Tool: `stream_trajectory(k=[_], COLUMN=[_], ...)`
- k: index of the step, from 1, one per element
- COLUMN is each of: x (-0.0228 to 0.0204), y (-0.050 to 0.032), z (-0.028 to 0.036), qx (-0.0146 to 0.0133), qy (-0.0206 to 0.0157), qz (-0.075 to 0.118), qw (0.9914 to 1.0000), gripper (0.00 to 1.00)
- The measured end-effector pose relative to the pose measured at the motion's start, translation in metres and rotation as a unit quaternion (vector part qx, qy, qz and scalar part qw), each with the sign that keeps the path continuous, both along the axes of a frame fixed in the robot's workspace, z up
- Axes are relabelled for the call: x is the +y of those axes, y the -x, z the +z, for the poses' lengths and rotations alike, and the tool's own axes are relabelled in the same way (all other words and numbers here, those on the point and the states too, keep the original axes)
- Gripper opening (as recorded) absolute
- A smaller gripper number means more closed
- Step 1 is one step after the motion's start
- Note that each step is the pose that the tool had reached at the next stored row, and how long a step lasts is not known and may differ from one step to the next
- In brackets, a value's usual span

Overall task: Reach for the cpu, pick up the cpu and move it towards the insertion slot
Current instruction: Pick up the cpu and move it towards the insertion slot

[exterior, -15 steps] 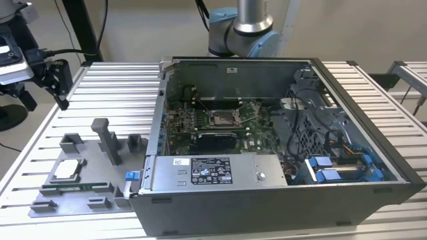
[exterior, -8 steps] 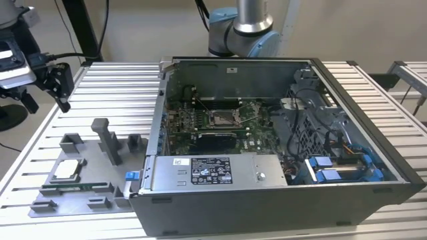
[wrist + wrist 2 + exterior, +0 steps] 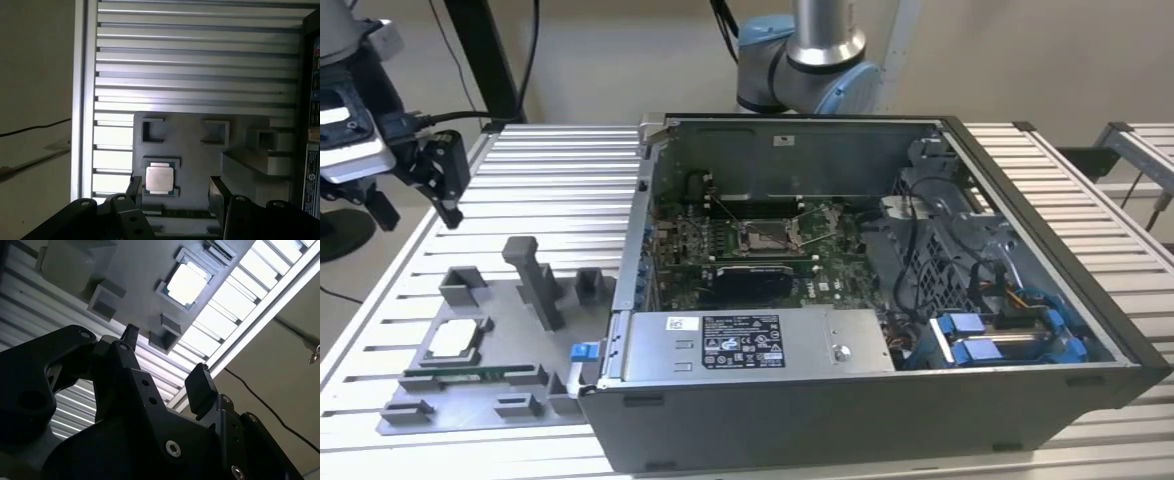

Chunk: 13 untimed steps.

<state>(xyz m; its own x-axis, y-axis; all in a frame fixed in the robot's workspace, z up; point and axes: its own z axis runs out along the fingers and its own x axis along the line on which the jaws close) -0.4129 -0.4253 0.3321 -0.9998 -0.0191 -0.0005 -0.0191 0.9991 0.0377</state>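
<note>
The cpu (image 3: 455, 340) (image 3: 187, 284) (image 3: 159, 178), a flat square chip with a silvery top, lies in a recess of the grey tray (image 3: 454, 407) (image 3: 195, 160) on the slatted table. My gripper (image 3: 416, 208) (image 3: 165, 360) (image 3: 175, 192) hangs open and holds nothing. It is well above the table near the exterior view's upper left, apart from the tray. In both wrist views its black fingers (image 3: 216, 192) frame the chip from a distance. The insertion slot (image 3: 767, 235), a silver-framed square socket, sits on the green board inside the open computer case.
The open computer case (image 3: 881, 400) takes up the exterior view's middle and right. The tray also holds a long green memory stick (image 3: 474, 375) and upright grey posts (image 3: 534, 280). The table's edge rail (image 3: 82, 100) lies near the tray. A cable (image 3: 265, 405) hangs beyond it.
</note>
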Motion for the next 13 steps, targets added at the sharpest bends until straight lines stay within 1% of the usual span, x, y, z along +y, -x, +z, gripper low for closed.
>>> stream_trajectory(k=[13], x=[0.0000], y=[0.0000], z=[-0.0123], qx=[0.0000], qy=[0.0000], qz=[0.000], qw=[1.00000], gripper=[1.00])
